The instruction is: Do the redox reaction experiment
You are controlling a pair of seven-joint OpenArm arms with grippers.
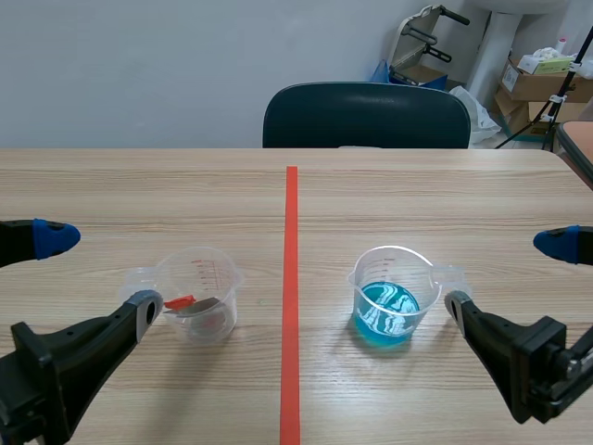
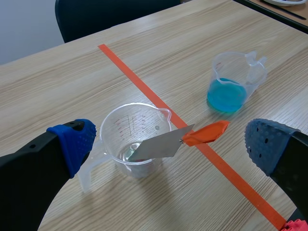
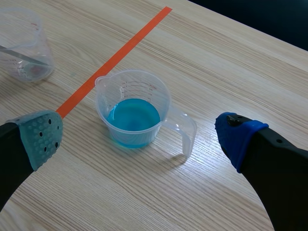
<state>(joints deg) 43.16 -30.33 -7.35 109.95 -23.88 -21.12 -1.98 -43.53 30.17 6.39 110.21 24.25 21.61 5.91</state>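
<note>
The left jaws are gaping wide and holding nothing, and the clear cup (image 2: 137, 139) is standing on the worktop (image 1: 417, 195) just ahead of them, between the pads (image 2: 74, 139). The right jaws are spread just as wide and are also empty, with the blue cup (image 3: 134, 108) sitting ahead between their fingers. A thin metal strip (image 2: 161, 144) is leaning inside the clear cup, and its orange tag (image 2: 204, 134) is sticking out over the rim. The strip is looking light and stiff, with slick flat faces, so the tag is probably offering the better hold. A sideways tug is likely to tip the cup, which is looking light. The blue cup is carrying liquid in thin plastic, so squeezing the wall is risking a slop. Its handle (image 3: 183, 132) is pointing toward the right arm and is seeming the safer grip. The cups are standing well apart, on either side of the tape line (image 1: 290, 278). Bare wood is showing all round them, and both are sitting well in from the far edge, beyond which a chair (image 1: 366, 116) is standing.
</note>
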